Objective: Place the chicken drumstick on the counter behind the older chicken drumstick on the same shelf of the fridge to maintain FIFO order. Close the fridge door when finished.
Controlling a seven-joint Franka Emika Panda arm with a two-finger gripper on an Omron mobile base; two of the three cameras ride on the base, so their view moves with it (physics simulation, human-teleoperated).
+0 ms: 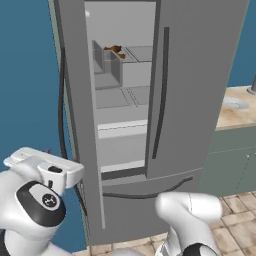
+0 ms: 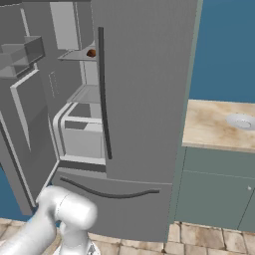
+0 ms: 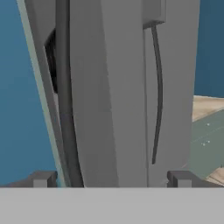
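Two chicken drumsticks lie on the upper shelf [image 1: 137,54] inside the fridge [image 1: 200,75]. Fridge door [image 1: 82,125] stands open. Gripper [image 3: 111,179] jaws spread wide, empty, facing the door's outer edge.

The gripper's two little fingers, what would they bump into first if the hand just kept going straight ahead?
Probably the open fridge door: the open gripper faces its edge, with the dark vertical handle beside it. How far away the door is cannot be judged.
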